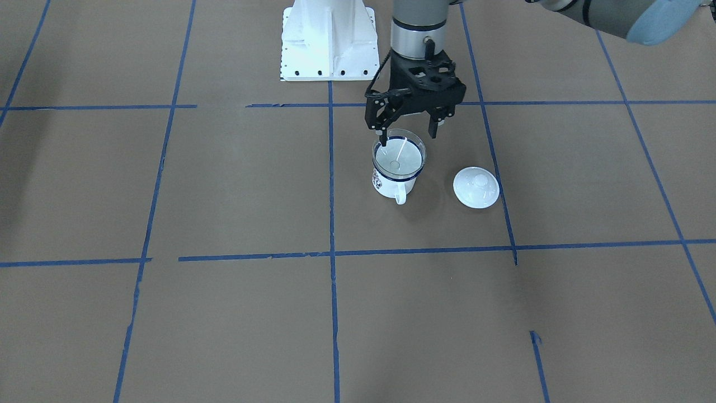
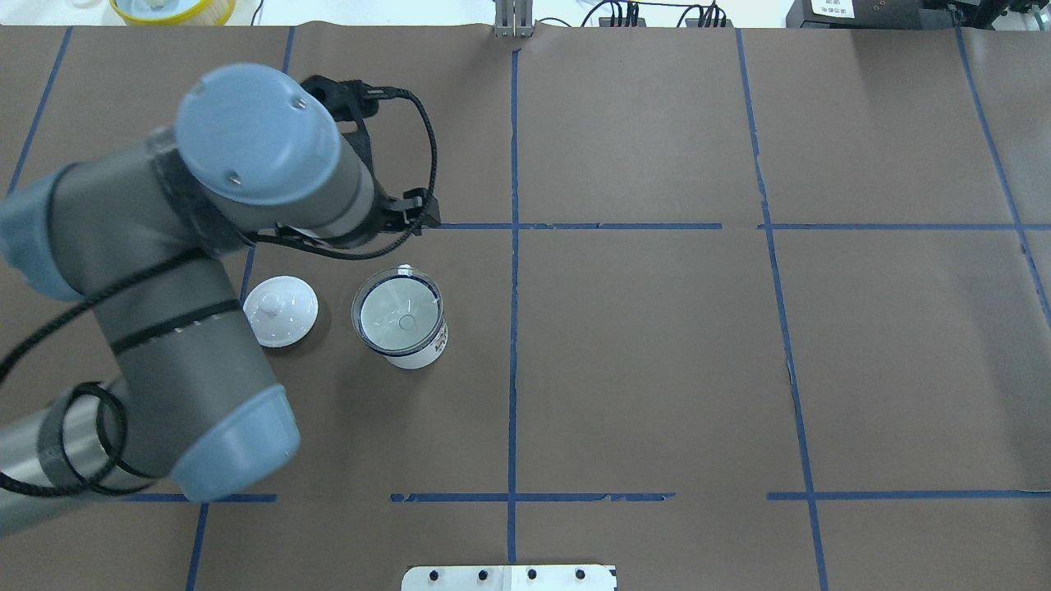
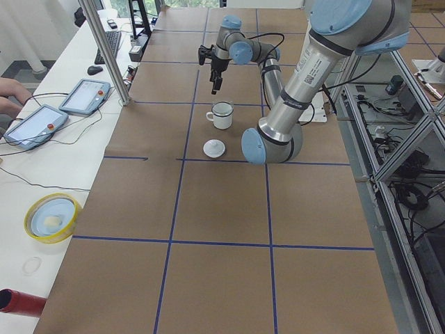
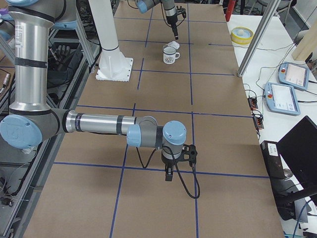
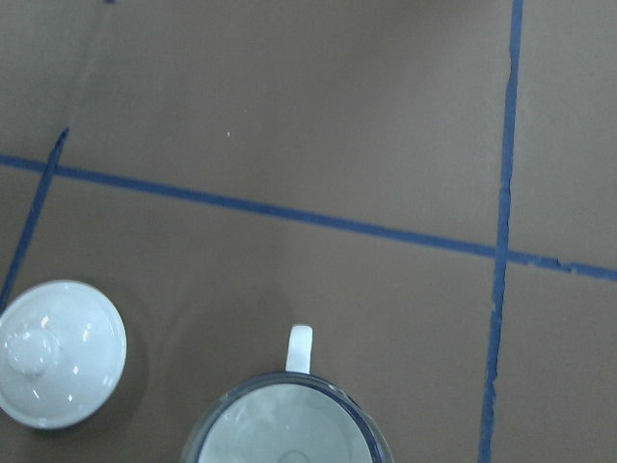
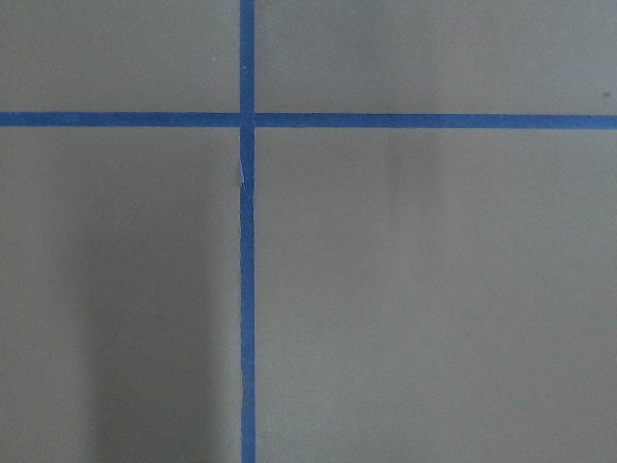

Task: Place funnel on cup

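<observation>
The clear funnel (image 1: 398, 157) sits in the mouth of the white cup (image 1: 391, 187), which has a dark blue rim and stands upright with its handle toward the front camera. In the overhead view the funnel (image 2: 398, 316) rests centred on the cup (image 2: 427, 349). My left gripper (image 1: 408, 134) hangs well above the funnel, open and empty, its fingers apart on either side. The left wrist view shows the cup's handle (image 5: 300, 347) at the bottom edge. My right gripper (image 4: 170, 173) hovers over bare table far from the cup; it is open.
A round white knobbed lid (image 1: 475, 187) lies on the table beside the cup, also in the overhead view (image 2: 281, 310). The white robot base (image 1: 327, 39) stands behind. A yellow bowl (image 3: 52, 217) and tablets lie on the side bench.
</observation>
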`<state>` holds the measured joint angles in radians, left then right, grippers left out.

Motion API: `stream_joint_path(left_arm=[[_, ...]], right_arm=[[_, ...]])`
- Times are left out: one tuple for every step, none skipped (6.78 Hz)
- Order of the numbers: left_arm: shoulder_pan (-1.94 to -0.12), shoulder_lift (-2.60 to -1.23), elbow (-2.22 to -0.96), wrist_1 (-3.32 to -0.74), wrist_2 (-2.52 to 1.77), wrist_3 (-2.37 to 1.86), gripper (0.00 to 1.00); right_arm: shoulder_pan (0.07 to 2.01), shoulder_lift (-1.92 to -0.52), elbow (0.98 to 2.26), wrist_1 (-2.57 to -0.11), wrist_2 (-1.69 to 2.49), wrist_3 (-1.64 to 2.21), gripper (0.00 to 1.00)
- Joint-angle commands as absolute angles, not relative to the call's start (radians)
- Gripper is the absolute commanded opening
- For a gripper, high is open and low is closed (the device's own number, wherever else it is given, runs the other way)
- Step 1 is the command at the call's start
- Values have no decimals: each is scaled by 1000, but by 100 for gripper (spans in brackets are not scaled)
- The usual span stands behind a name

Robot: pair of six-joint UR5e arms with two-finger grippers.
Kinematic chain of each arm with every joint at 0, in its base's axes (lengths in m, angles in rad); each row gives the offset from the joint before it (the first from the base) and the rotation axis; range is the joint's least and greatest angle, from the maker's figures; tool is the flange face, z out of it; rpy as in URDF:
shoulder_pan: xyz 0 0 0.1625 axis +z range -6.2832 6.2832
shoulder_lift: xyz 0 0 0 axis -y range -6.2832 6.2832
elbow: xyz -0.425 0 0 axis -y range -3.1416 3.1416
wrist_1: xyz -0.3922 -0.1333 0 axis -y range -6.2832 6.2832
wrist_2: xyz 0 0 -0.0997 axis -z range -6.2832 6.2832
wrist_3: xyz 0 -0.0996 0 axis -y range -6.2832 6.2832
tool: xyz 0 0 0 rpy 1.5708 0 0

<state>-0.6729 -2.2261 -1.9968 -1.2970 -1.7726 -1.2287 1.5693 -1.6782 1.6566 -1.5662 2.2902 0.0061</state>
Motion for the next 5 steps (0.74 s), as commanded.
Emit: stream_joint_path(left_arm=[[-950, -2058, -2010, -1368, -2047, -862, 100], [-1062, -1971, -2006, -1371, -2087, -694, 100], [-1180, -1886, -1985, -1371, -2124, -459, 100], [-1287, -1811, -1930, -1371, -2191, -275, 100], [-1369, -1742, -1898, -1371, -2197, -135, 100]], right_arm=[[1569, -1678, 1657, -1566, 2290, 6, 100], [1569, -1678, 1657, -1566, 2290, 6, 100], [1569, -1678, 1657, -1566, 2290, 6, 100], [1569, -1678, 1657, -1566, 2290, 6, 100], [1569, -1678, 1657, -1566, 2290, 6, 100]])
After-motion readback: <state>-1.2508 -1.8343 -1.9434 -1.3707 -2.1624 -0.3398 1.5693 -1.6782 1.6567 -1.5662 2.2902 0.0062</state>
